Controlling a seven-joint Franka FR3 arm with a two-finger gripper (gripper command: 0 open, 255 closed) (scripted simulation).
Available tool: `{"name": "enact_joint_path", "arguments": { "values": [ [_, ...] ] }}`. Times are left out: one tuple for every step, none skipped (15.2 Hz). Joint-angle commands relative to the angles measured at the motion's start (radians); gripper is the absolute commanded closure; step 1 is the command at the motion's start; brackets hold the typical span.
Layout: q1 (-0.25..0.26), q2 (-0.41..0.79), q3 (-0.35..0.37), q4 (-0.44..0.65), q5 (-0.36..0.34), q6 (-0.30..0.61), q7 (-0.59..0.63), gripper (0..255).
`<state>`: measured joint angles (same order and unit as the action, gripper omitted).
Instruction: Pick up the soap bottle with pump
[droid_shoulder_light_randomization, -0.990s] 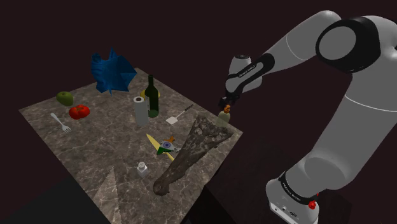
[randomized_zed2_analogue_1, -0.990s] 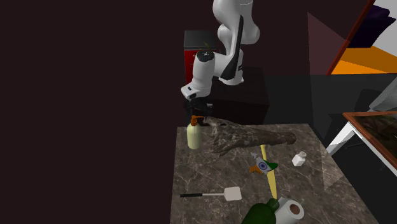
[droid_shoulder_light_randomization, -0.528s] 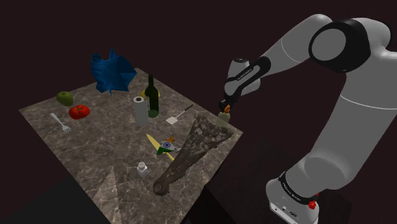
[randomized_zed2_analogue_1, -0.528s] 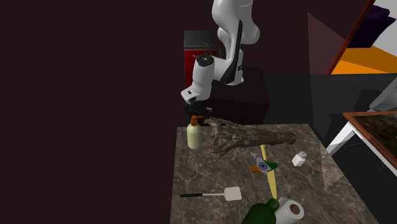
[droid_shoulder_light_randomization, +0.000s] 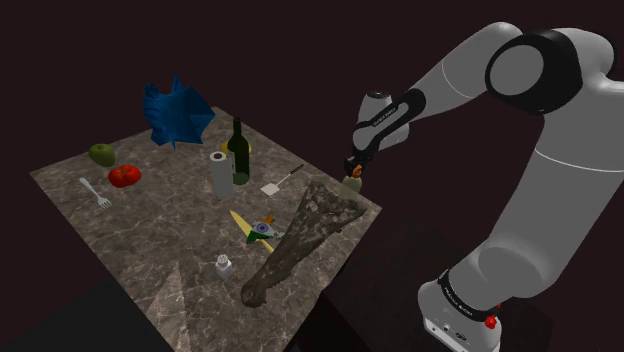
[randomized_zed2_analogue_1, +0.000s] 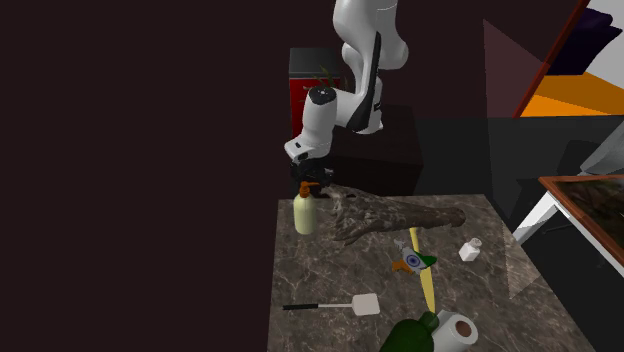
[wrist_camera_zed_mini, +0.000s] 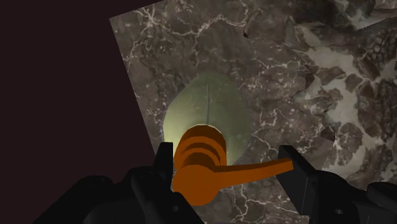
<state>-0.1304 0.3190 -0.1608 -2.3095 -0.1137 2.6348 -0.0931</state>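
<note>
**A:** Where is the soap bottle?

**B:** In the shoulder view the soap bottle (droid_shoulder_light_randomization: 353, 183) stands upright a little right of the frame's middle, at the far right corner of the marbled table (droid_shoulder_light_randomization: 150, 230). In the second exterior view the bottle (randomized_zed2_analogue_1: 305, 215) is near the centre of the frame, on the upper left corner of the table (randomized_zed2_analogue_1: 320, 270), close to the edge.

**A:** And the gripper?

**B:** The gripper (droid_shoulder_light_randomization: 350, 166) hangs directly over the bottle, pointing down. From the second exterior view the gripper (randomized_zed2_analogue_1: 308, 186) is level with the orange top. The pale body shows below it.

**A:** Are the fingers closed?

**B:** No, they stand apart. In the wrist view the gripper (wrist_camera_zed_mini: 227, 159) straddles the orange pump (wrist_camera_zed_mini: 198, 168). One finger sits close against the pump's collar and the spout reaches across to the other finger. I cannot tell whether either finger presses on it. The pale green bottle (wrist_camera_zed_mini: 203, 105) widens out beneath, with its base on the marble.

**A:** Anything close by?

**B:** A rough, bark-like log (droid_shoulder_light_randomization: 300, 235) lies just beside the bottle. It runs toward the lower middle of the shoulder view and toward the right in the second exterior view (randomized_zed2_analogue_1: 390, 217).
</note>
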Motion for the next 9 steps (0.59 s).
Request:
{"name": "enact_joint_path", "arguments": {
  "values": [
    [0.001, -0.013, -0.001, -0.002, -0.001, -0.012, 0.000, 255],
    [0.002, -0.026, -0.001, -0.003, -0.002, -0.024, -0.001, 255],
    [0.003, -0.038, -0.002, -0.003, -0.003, -0.036, -0.001, 255],
    [0.003, -0.050, -0.003, -0.003, -0.004, -0.048, -0.001, 255],
    [0.004, -0.062, -0.003, -0.003, -0.005, -0.061, -0.002, 255],
    [0.005, -0.074, -0.004, -0.002, -0.006, -0.073, -0.002, 255],
    [0.005, -0.086, -0.004, -0.002, -0.007, -0.085, -0.002, 255],
    [0.006, -0.097, -0.005, -0.001, -0.008, -0.098, -0.003, 255],
    [0.006, -0.109, -0.005, 0.000, -0.009, -0.110, -0.003, 255]
  ]
}}
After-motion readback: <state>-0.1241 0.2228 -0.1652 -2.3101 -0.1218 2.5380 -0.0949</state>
